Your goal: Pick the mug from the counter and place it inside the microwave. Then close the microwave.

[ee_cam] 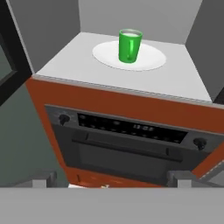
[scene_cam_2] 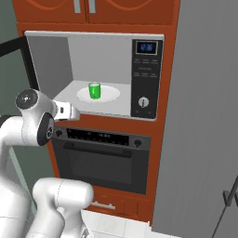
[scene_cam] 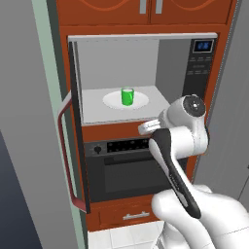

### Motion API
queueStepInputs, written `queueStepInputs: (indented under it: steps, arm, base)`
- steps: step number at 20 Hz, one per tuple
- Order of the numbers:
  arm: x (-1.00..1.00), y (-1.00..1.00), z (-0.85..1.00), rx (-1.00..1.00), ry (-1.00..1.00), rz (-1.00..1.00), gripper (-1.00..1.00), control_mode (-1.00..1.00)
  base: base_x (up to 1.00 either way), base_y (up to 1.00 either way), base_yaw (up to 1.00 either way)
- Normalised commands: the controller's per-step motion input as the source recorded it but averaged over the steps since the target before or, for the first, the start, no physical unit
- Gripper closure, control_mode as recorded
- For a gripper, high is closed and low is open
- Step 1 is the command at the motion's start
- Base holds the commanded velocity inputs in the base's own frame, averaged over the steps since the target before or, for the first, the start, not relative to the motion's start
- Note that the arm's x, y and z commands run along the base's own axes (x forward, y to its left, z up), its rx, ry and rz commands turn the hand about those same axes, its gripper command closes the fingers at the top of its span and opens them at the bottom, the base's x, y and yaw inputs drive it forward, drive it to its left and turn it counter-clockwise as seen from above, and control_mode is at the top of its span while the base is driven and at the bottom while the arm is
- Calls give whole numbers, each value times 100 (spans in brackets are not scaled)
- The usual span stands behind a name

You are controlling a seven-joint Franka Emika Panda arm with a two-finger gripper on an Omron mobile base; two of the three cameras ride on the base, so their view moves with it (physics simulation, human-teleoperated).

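The green mug (scene_cam: 127, 96) (scene_cam_2: 95, 90) (ee_cam: 129, 45) stands upright on the white round plate (ee_cam: 151, 59) inside the microwave (scene_cam: 200, 68) (scene_cam_2: 146, 79). The microwave door (scene_cam: 78, 146) is swung wide open to the left, its red handle (scene_cam: 65, 146) facing outward. My gripper (ee_cam: 111, 183) is open with nothing between its fingers. It is pulled back out of the cavity, below and in front of the microwave floor (ee_cam: 65, 61), well apart from the mug. The counter is out of view.
A black wall oven (scene_cam: 131, 170) (scene_cam_2: 102, 162) (ee_cam: 131, 131) with knobs sits directly under the microwave. Reddish-brown cabinets (scene_cam: 146, 9) frame both. A tall grey panel (scene_cam_2: 204, 116) stands to the right, and the open door edge blocks the left side.
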Motion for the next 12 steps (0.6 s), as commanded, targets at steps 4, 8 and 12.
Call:
queueStepInputs:
  steps: [4,8,12]
  arm:
    - [-61,0,49,0,3,0,-100,-100]
    - [-77,0,26,0,7,0,-100,-100]
    - [-83,0,2,0,8,0,-100,-100]
  base:
    - [0,0,0]
    - [0,0,0]
    - [0,0,0]
